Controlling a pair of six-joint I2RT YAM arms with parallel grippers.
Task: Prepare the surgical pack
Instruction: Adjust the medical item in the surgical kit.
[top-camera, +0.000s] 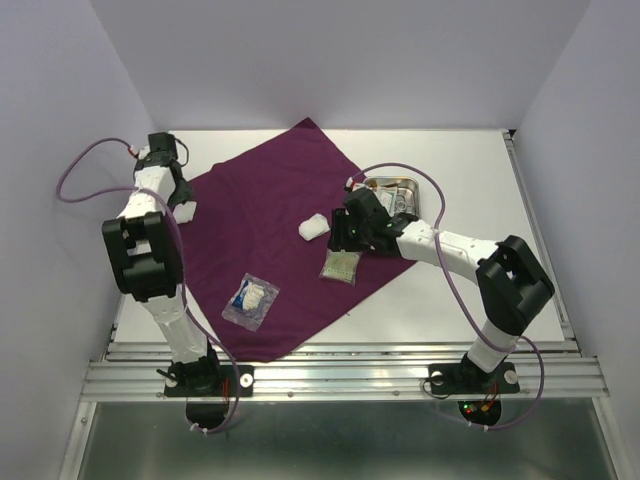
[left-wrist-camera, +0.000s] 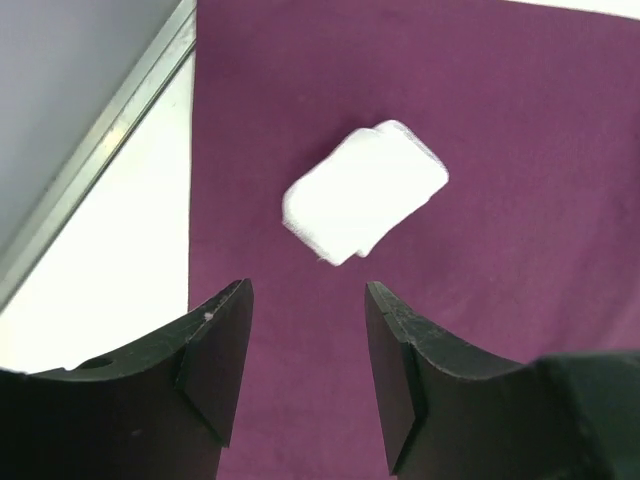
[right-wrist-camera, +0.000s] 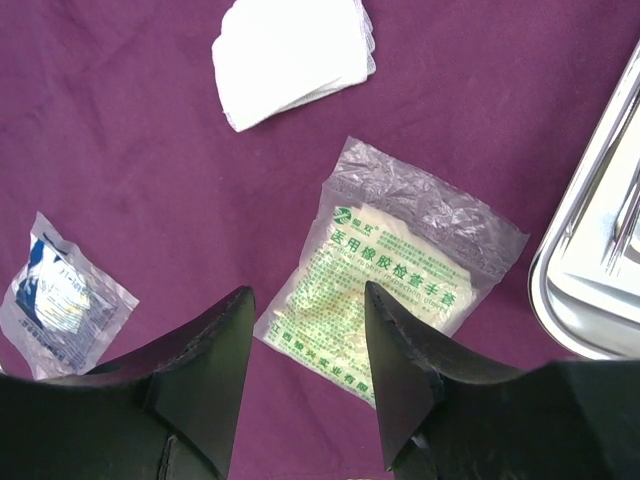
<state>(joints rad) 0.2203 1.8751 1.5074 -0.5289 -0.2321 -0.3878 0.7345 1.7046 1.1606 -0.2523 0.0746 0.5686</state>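
Note:
The dark-purple cloth (top-camera: 280, 230) lies spread as a diamond on the white table. A white gauze pad (left-wrist-camera: 365, 192) rests near the cloth's left edge, just ahead of my left gripper (left-wrist-camera: 308, 300), which is open and empty. A second gauze stack (right-wrist-camera: 292, 55) lies mid-cloth. My right gripper (right-wrist-camera: 308, 300) hovers open over a clear packet with green print (right-wrist-camera: 395, 265), holding nothing. Another clear packet with blue contents (right-wrist-camera: 62, 300) lies to the left on the cloth. The steel tray (right-wrist-camera: 595, 270) sits at the cloth's right corner, with metal tools inside seen from above.
White table (left-wrist-camera: 100, 270) borders the cloth on the left, with a metal rail along the wall. Pale walls close in the back and both sides. The right arm's forearm (top-camera: 450, 245) stretches across the table's right half, below the tray (top-camera: 395, 190).

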